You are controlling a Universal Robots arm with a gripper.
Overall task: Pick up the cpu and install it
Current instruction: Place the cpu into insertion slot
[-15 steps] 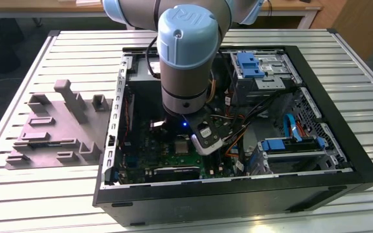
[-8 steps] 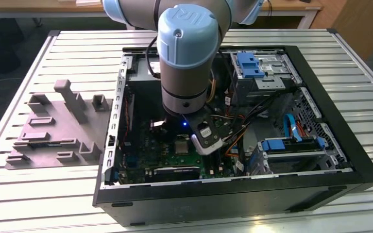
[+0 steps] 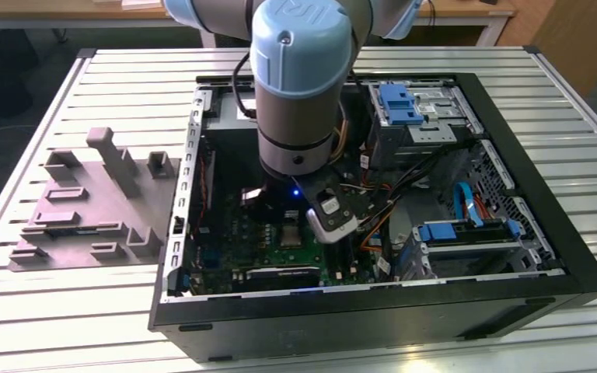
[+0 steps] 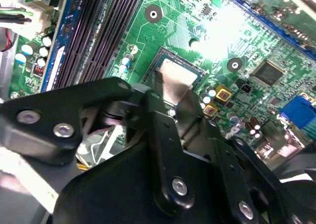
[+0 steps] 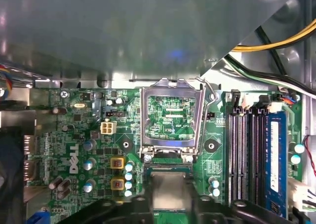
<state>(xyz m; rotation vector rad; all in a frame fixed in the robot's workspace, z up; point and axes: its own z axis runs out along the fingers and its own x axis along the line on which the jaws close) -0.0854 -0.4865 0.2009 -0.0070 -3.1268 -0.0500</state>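
Atop the worktop (image 3: 122, 85), at the case's (image 3: 506, 140) 8 o'clock, the pincer (image 4: 173, 98) is closing on the cpu (image 4: 177, 76) at the socket (image 4: 165, 54); installing likely demands square seating.

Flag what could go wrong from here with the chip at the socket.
1. The chip lies at the socket beside the opened hinged frame. Whether it sits square I cannot tell, and a skewed chip pressed down could damage contacts.
2. Cables run close beside the arm inside the case and might snag on it.
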